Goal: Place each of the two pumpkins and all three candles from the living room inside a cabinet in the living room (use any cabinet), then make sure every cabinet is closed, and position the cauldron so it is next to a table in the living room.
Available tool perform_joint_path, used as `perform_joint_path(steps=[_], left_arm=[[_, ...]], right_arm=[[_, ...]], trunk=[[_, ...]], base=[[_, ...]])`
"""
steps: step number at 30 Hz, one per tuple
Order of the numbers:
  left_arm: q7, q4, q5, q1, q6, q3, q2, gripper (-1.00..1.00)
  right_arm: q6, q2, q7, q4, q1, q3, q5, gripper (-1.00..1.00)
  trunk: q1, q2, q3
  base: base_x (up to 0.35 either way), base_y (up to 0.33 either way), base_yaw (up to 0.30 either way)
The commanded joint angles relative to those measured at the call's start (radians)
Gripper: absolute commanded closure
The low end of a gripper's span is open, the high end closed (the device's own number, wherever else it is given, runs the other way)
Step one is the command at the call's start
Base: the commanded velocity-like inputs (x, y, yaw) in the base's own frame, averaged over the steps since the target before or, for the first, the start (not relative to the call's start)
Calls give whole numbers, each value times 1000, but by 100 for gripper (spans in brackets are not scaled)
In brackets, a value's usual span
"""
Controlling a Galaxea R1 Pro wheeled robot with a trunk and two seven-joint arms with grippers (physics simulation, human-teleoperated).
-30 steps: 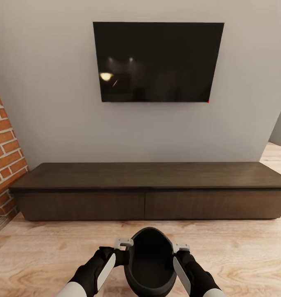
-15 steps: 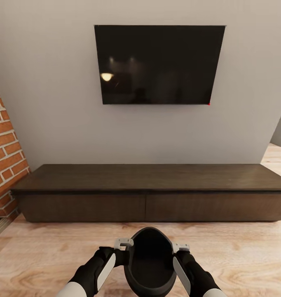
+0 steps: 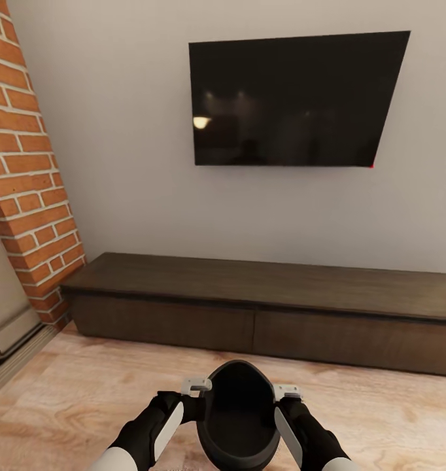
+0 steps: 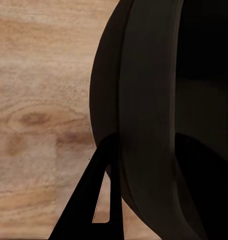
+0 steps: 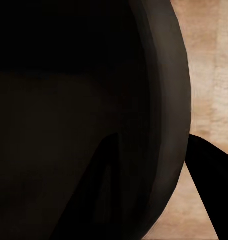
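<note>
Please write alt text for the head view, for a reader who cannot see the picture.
Two black robot arms hold a black cauldron between them, the left end effector and right end effector at its rim, above a light wood floor. Ahead stands a long, low dark-brown cabinet with closed fronts, under a dark television on a grey wall; a brick column rises at left.

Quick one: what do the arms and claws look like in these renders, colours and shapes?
Both arms are glossy black with white shell panels along the forearms. Left claw and right claw end in small light-grey blocky brackets. In the wrist views the fingers show as flat black tapered blades, one with a slot cut through. No cables or markings visible.
</note>
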Motion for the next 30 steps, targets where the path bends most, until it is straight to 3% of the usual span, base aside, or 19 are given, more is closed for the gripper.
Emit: perform_joint_path(steps=[1, 13, 22, 30], left_arm=[[8, -1, -10, -1, 5, -3, 1, 100], [8, -1, -10, -1, 5, -3, 1, 100], [8, -1, -9, -1, 5, -2, 2, 100], [8, -1, -10, -1, 5, -2, 3, 100]], right_arm=[[3, -1, -8, -3, -1, 5, -8, 100], [3, -1, -8, -5, -1, 6, -7, 100], [3, -1, -8, -9, -1, 8, -7, 100], [3, -1, -9, -9, -1, 8, -5, 100]], trunk=[[0, -1, -1], [0, -1, -1], [0, -1, -1], [0, -1, -1]], base=[[0, 0, 290], [0, 169, 283], [0, 283, 58], [0, 63, 220]])
